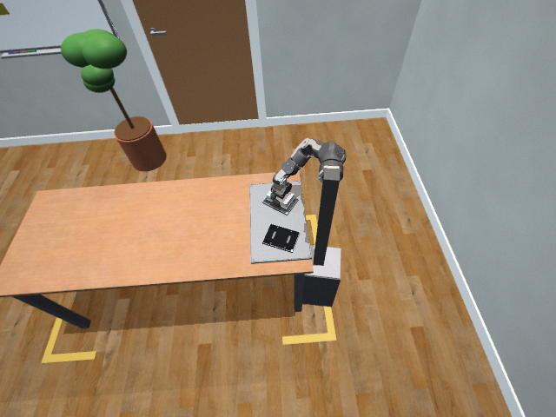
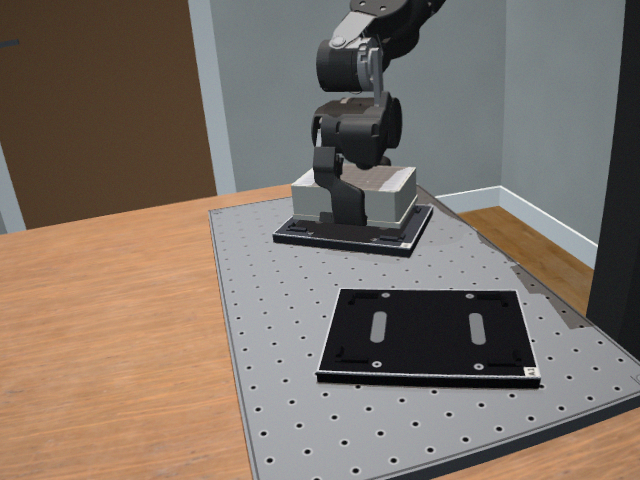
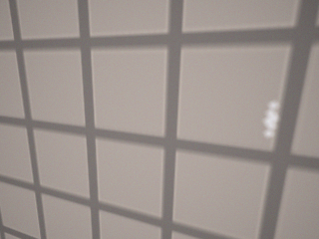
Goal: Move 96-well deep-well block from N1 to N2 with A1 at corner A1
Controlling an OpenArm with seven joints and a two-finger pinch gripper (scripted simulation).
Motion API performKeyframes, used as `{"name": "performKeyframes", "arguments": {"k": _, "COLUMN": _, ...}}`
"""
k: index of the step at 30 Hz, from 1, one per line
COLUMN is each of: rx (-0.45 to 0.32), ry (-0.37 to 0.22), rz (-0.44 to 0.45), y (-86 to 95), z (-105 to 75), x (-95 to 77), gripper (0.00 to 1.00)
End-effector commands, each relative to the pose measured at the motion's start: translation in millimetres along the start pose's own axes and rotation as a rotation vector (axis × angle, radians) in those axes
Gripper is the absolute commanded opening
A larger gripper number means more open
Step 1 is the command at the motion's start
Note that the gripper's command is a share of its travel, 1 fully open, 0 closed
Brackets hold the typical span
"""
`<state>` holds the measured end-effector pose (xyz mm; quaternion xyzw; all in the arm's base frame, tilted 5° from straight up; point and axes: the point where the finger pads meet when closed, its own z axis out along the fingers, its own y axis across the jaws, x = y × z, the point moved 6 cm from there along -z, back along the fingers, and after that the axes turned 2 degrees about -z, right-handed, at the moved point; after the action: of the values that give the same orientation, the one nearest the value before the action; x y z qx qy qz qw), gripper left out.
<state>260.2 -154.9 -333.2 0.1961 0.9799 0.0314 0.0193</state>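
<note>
Clenched fingers (image 2: 338,206) on the deep-well block (image 2: 385,198) seated in nest N2 (image 2: 356,238) near the worktop's (image 2: 103,320) far right corner, risked snagging locators or twisting A1 astray from nest N2 (image 2: 429,356).

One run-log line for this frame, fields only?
phase: place | tool: shut on pale grey deep-well block | block: seated in far black plate nest | near black nest: holds nothing
</note>
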Motion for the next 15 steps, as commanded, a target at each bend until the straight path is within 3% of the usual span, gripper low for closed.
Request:
{"name": "performKeyframes", "arguments": {"k": 1, "rx": -0.005, "ry": -0.003, "rz": -0.001, "y": 1.2, "z": -0.5, "x": -0.1, "gripper": 0.00}}
{"name": "performKeyframes", "arguments": {"k": 15, "rx": -0.007, "ry": -0.008, "rz": 0.001, "y": 3.0, "z": -3.9, "x": -3.7, "gripper": 0.00}}
